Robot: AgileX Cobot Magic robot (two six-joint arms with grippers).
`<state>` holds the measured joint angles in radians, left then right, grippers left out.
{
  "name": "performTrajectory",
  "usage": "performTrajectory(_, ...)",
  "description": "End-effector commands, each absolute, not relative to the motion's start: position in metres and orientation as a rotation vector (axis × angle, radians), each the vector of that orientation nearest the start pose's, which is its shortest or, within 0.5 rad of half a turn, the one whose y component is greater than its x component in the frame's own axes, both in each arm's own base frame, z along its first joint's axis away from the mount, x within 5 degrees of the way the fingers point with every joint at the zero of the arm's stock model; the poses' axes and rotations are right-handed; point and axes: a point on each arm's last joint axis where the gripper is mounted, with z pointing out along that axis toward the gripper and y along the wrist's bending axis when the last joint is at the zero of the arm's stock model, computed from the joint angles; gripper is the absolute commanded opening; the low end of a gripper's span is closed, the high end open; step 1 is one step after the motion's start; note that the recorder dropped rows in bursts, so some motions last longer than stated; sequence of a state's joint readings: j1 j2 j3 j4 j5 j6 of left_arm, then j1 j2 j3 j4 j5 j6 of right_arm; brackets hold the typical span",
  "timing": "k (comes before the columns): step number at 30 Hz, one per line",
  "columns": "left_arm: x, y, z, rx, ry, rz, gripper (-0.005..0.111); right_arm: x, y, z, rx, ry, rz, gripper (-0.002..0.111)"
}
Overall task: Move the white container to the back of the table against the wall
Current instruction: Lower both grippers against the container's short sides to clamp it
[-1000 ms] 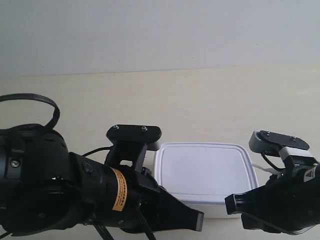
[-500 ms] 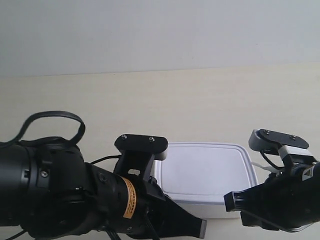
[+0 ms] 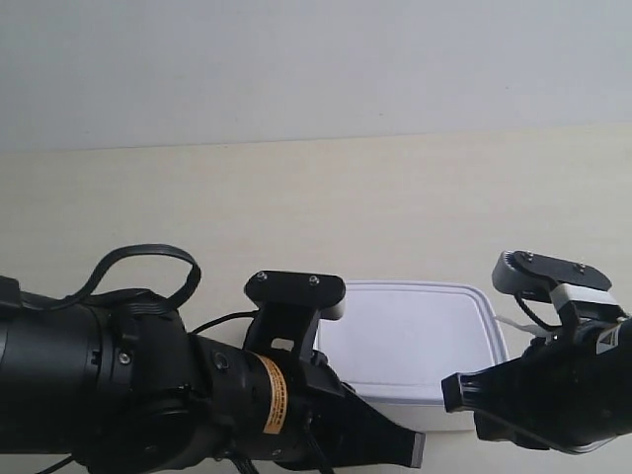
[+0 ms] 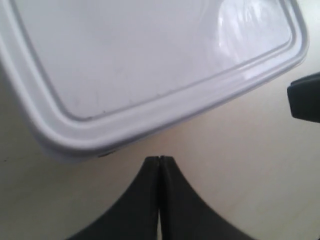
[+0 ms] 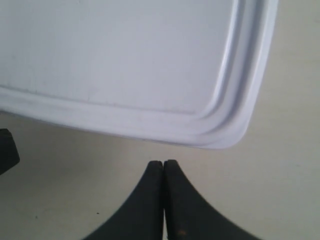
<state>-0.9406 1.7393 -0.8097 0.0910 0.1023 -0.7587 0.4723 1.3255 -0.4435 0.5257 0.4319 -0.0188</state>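
The white container (image 3: 420, 336) lies flat on the cream table (image 3: 415, 197), near the front, far from the grey-white wall (image 3: 316, 59). Its lid with the raised rim fills the upper part of the left wrist view (image 4: 150, 60) and the right wrist view (image 5: 120, 60). My left gripper (image 4: 159, 159) is shut and empty, its tip just short of the container's near side, by one corner. My right gripper (image 5: 163, 163) is also shut and empty, a short way off the near side by the other corner. In the exterior view the left tip (image 3: 413, 449) and right tip (image 3: 456, 393) sit in front of the box.
The bulky black left arm (image 3: 148, 385) with an orange label and a looped cable covers the table's front left. The right arm's body (image 3: 563, 395) covers the front right. Each wrist view shows the other gripper's dark tip (image 4: 305, 97) (image 5: 7, 150) at its edge.
The left arm has moved to the right along the container's front, now covering the box's left edge. The right arm and the container have barely moved.
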Motion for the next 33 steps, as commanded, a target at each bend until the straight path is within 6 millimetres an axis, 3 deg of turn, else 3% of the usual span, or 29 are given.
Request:
performTrajectory(1,0.193,-0.263,0.147,0.343,2.598,-0.628,0.0,0.164,0.105,0.158,-0.078,2.838,0.512,0.0)
performTrajectory(6,0.201,-0.26,0.134,0.309,2.61,-0.613,0.0,0.172,0.106,0.145,-0.029,2.843,0.47,0.0)
performTrajectory(12,0.21,-0.255,0.135,0.268,2.587,-0.625,0.0,0.179,0.107,0.137,0.006,2.826,0.444,0.0)
performTrajectory(33,0.224,-0.25,0.14,0.252,2.508,-0.662,0.0,0.209,0.122,0.136,0.003,2.818,0.444,0.0)
